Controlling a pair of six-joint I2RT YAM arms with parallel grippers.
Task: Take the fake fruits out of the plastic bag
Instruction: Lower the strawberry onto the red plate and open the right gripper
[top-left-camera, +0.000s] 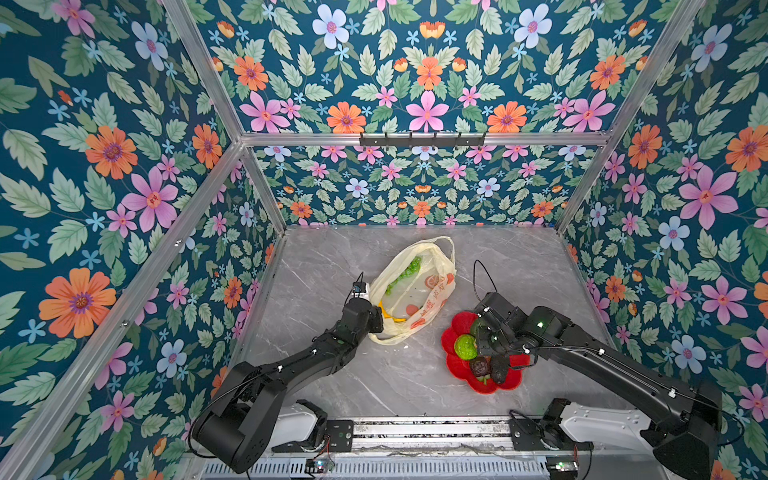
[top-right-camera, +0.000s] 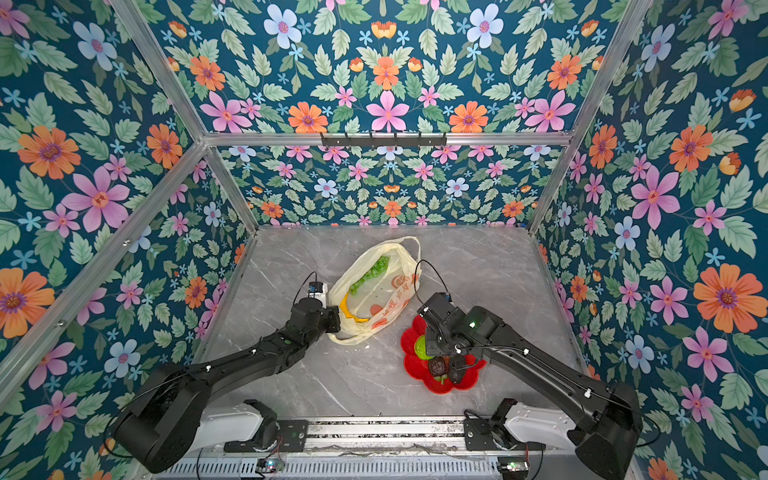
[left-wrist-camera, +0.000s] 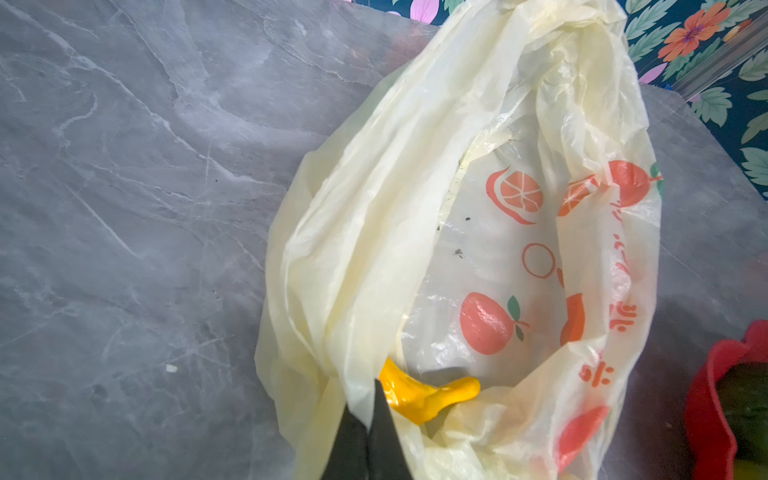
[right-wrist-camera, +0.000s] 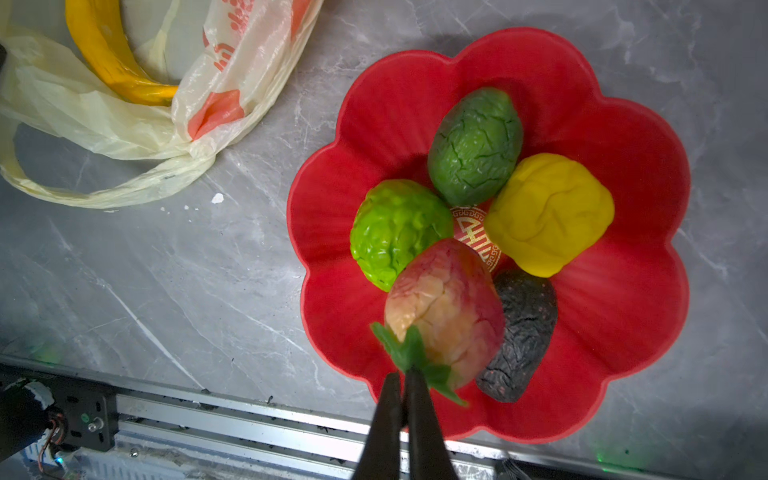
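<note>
1. Left gripper (left-wrist-camera: 370, 415): jaws pressed together on a fold of the bag (left-wrist-camera: 415, 166) rim, just beside the banana (left-wrist-camera: 428, 395). I read this as holding the mouth open.
2. Right gripper (right-wrist-camera: 403, 376): jaws shut and empty above a red fruit (right-wrist-camera: 449, 307), over the near side of the plate (right-wrist-camera: 395, 95). I cannot tell whether the fruit touches the plate.
3. On the plate, close together: lime ball (right-wrist-camera: 395, 232), green fruit (right-wrist-camera: 473, 145), lemon (right-wrist-camera: 548, 220), dark piece (right-wrist-camera: 523, 332). The red fruit is close by them, touching the plate or not.
4. In the bag: the banana at the end by the left gripper, and the grapes (top-left-camera: 405, 270) toward the far end, under the film.
5. Step in hand, by my judgement: moving the empty right gripper off after letting go of the red fruit. Most fruits are out; two that I can see are not.
6. Next move: move the empty right gripper clear of the red fruit beside the dark piece. That fruit is rounded and may roll toward the rim. Then reach for the banana; the left grip must hold.
</note>
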